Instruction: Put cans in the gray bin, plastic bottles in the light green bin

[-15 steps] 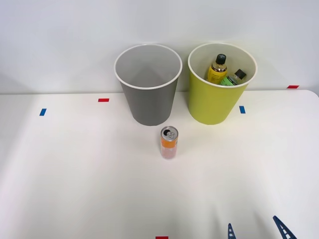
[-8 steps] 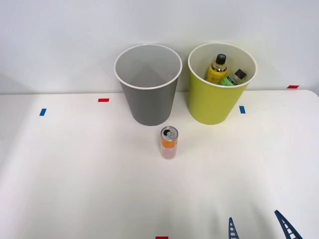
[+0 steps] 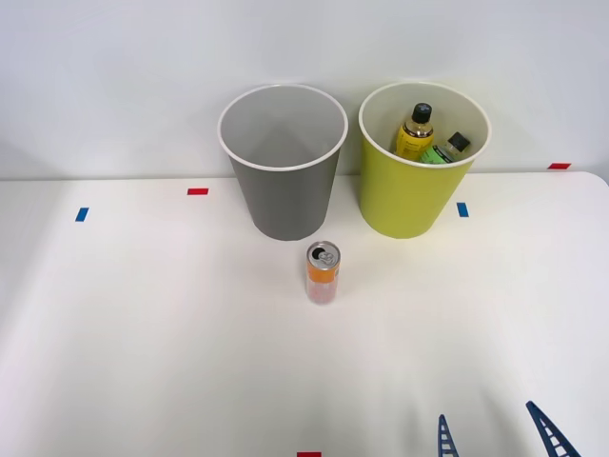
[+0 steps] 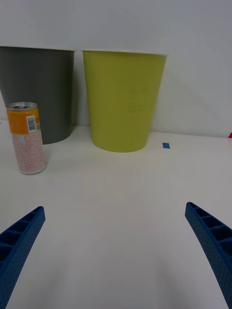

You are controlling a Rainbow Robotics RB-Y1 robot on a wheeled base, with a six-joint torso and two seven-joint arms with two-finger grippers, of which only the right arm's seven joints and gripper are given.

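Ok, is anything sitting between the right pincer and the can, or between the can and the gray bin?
Nothing visible. The open right pincer has bare table up to the can, which stands upright just in front of the gray bin. The light green bin sits off to the side.

A bare test bench in what looks like a robotics lab: a plain white table against a blank pale wall, with red tape marks and blue tape marks across the frame's middle.
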